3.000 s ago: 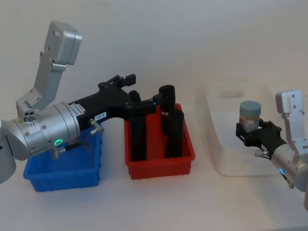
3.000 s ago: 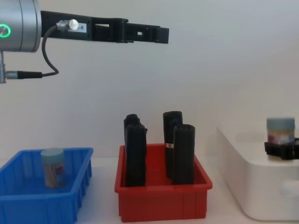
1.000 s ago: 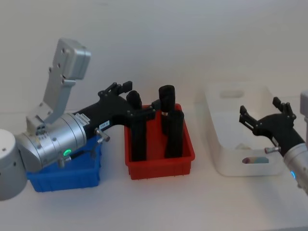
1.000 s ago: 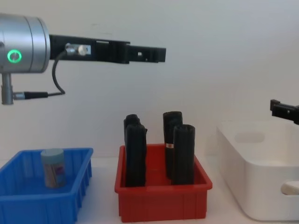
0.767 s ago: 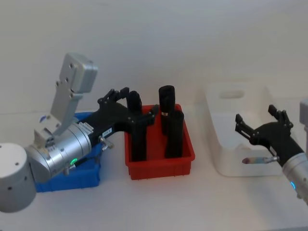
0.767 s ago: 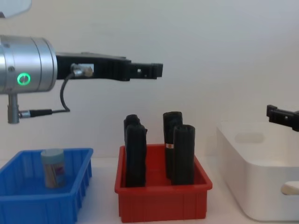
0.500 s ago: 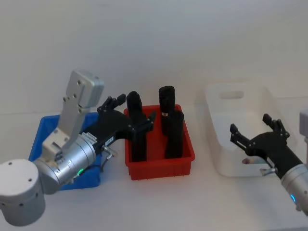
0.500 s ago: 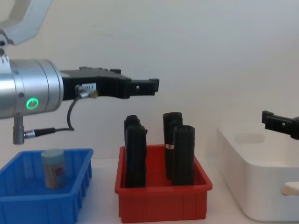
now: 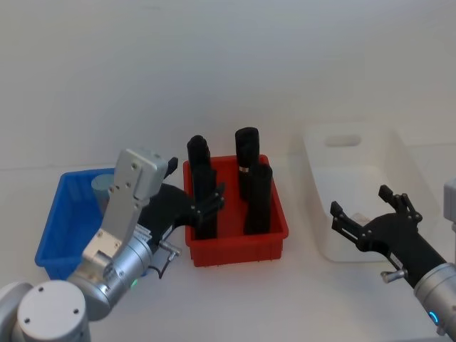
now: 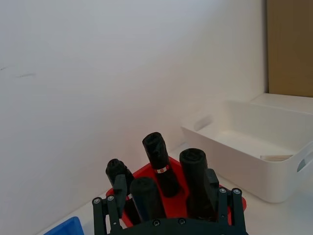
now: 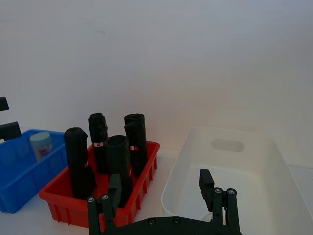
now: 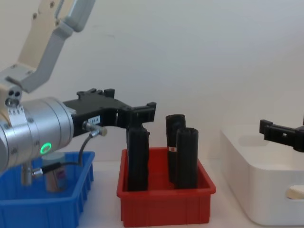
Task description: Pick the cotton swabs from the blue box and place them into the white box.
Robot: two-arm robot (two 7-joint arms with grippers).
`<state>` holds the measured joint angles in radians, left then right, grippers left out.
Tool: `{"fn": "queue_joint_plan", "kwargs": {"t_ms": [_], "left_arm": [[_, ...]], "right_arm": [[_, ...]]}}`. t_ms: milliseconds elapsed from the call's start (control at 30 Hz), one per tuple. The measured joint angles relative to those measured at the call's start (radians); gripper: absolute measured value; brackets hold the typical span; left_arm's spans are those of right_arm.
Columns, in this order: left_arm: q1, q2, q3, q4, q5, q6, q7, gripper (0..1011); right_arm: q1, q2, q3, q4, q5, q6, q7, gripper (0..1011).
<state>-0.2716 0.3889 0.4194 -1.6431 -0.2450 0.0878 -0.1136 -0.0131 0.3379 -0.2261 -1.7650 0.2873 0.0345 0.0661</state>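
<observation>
Your left gripper (image 9: 195,179) hangs at left edge of red bin (image 9: 235,251), jaws spread wide, nothing held. Cotton swabs (image 9: 103,187) jar stands upright in blue box (image 9: 68,214), just left of that gripper, apart from it. Your right gripper (image 9: 360,201) hovers at near wall of white box (image 9: 317,171), jaws wide apart, empty. Black rolls (image 9: 258,199) stand upright in red bin, between your grippers.

Lab-like white table (image 9: 299,306), blank wall (image 9: 214,57).

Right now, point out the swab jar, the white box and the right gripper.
swab jar (image 11: 40,138), right wrist view, its lid.
white box (image 9: 377,146), head view, far wall.
right gripper (image 9: 360,200), head view, between fingertips.
</observation>
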Motion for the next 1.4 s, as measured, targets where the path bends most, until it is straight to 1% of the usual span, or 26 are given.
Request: {"fn": "queue_joint_plan", "kwargs": {"t_ms": [33,100,133,267,367,1400], "left_arm": [[0.008,-0.001,0.007,0.004,0.009,-0.015,0.021,1000],[0.013,-0.003,0.013,0.007,0.016,-0.027,0.037,1000],[0.018,-0.004,0.019,0.009,0.024,-0.04,0.054,1000],[0.029,-0.006,0.03,0.015,0.038,-0.061,0.085,1000],[0.034,-0.007,0.034,0.017,0.043,-0.071,0.098,1000],[0.034,-0.007,0.035,0.017,0.045,-0.074,0.103,1000]], "right_arm": [[-0.001,0.0,0.0,0.0,0.0,0.0,0.0,1001],[-0.001,0.0,0.0,-0.001,0.0,0.0,0.0,1002],[-0.001,0.0,0.0,-0.001,0.0,0.0,0.0,1002],[-0.002,0.0,0.0,-0.002,0.0,0.0,0.001,1001],[-0.002,0.0,0.0,-0.002,0.0,0.0,0.001,1002],[-0.002,0.0,0.0,-0.002,0.0,-0.001,0.001,1001]]}}
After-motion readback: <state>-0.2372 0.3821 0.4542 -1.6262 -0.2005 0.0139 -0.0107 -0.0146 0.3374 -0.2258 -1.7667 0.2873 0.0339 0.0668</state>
